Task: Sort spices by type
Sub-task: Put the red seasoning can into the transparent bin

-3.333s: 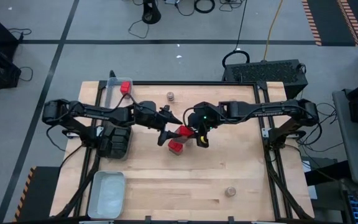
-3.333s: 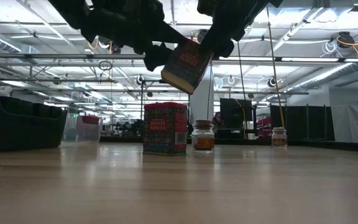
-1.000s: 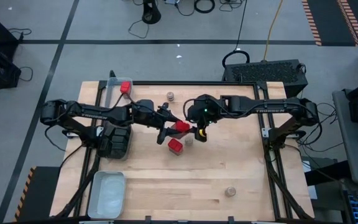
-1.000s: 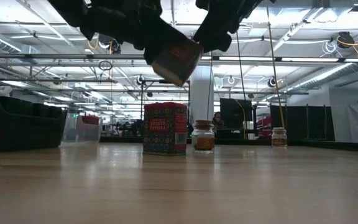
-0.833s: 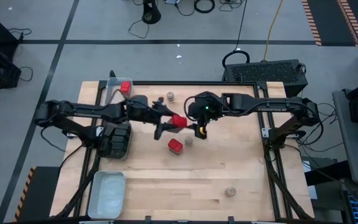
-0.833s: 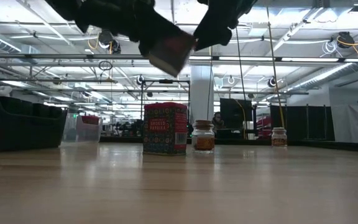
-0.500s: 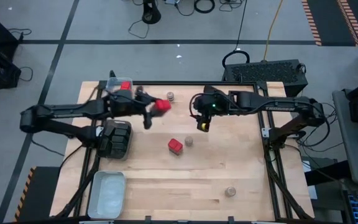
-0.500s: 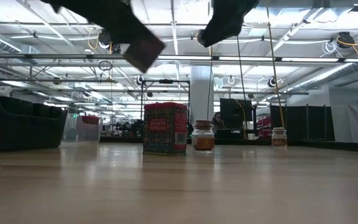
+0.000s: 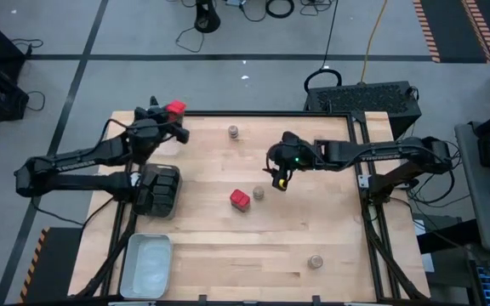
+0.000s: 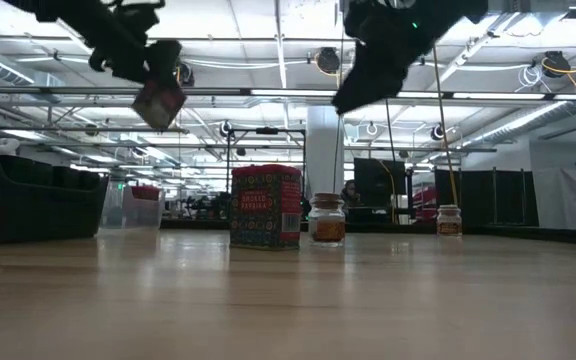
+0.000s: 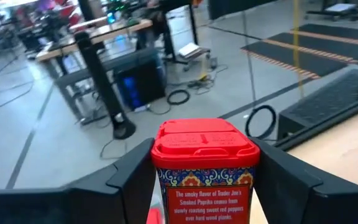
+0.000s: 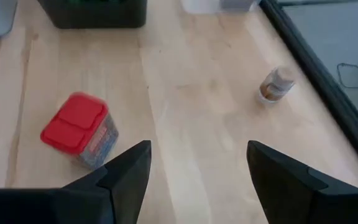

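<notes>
Red catches the eye first: the left gripper [image 9: 170,119] is clamped on a red tin [image 9: 175,108], its two fingers pressed to the tin's sides, held in the air over the far left corner of the wooden table [image 9: 313,221], at about eleven o'clock from the table's middle. From table height that held tin [image 10: 158,102] hangs high above the surface, tilted. The left wrist view shows its red lid and printed label upright between the dark fingers [image 11: 135,180].

A second red tin [image 9: 240,199] stands on the wood near the middle of the table, and just beside it, at its three o'clock, sits a small round jar [image 9: 259,193]. Another jar [image 9: 233,131] stands near the far edge, at twelve o'clock from the middle tin. One more jar [image 9: 315,261] stands well apart, toward five o'clock, near the front edge.

The right gripper [image 9: 281,180] hovers above the table at about two o'clock from the middle tin, jaws spread and empty; its wrist view looks down past parted fingers [image 12: 129,174] at the red tin [image 12: 79,129] and a jar [image 12: 275,84].

A black bin [image 9: 157,189] sits at the table's left side, and a pale tray [image 9: 145,265] lies at the front left corner, around seven o'clock.
</notes>
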Action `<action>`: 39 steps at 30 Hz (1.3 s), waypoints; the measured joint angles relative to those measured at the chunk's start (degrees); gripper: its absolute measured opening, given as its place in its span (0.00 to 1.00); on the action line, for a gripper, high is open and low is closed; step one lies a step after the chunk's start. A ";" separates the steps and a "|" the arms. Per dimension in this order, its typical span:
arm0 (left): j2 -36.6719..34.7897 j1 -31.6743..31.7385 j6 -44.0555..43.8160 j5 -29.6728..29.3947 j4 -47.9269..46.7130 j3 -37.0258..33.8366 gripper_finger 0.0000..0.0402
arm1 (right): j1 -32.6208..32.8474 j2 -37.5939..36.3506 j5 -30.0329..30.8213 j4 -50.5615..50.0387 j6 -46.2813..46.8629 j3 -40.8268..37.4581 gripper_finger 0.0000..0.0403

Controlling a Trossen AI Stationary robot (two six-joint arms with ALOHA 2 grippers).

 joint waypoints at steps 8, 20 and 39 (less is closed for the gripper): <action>1.18 11.58 -5.11 -3.05 0.56 -5.13 0.58 | 2.83 0.13 0.03 7.68 2.79 -6.10 0.61; 4.66 25.67 -7.34 7.64 2.88 -6.65 0.58 | 7.61 0.11 0.20 10.06 0.95 -6.57 0.61; 15.39 31.61 -2.77 13.53 8.51 -6.42 0.58 | 7.90 0.11 0.21 10.09 2.27 -6.55 0.61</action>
